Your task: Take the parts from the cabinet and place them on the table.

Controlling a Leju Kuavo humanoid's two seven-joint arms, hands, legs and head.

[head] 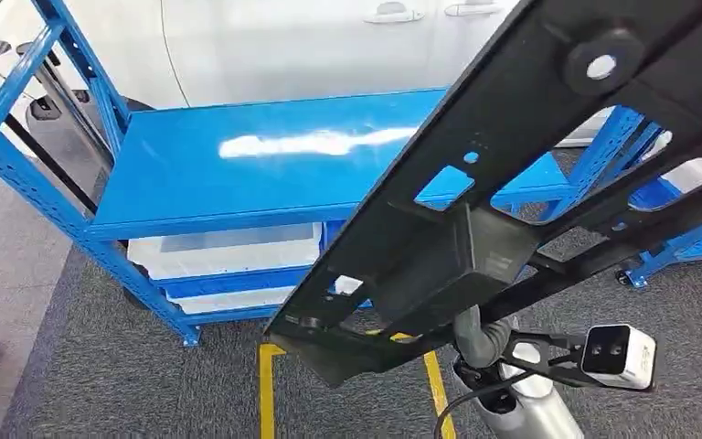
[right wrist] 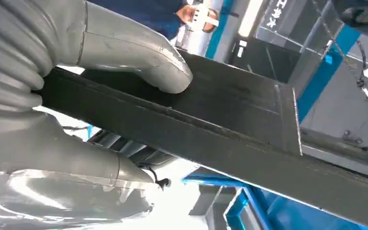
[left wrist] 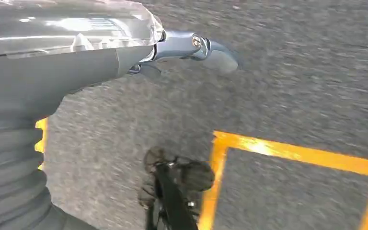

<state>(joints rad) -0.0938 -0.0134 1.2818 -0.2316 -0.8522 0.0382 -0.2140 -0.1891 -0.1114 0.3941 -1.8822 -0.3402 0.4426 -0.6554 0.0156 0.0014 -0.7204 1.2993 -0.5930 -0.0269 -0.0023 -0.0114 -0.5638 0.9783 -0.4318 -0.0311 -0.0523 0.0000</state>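
A blue shelving rack with a bare glossy top stands on grey carpet marked with yellow tape lines, a white car body behind it. The right hand clamps a long black perforated part, thumb pressed on its flat face, holding it aslant above the floor beside the rack. The left hand hangs over the carpet holding nothing; its fingers are fully open
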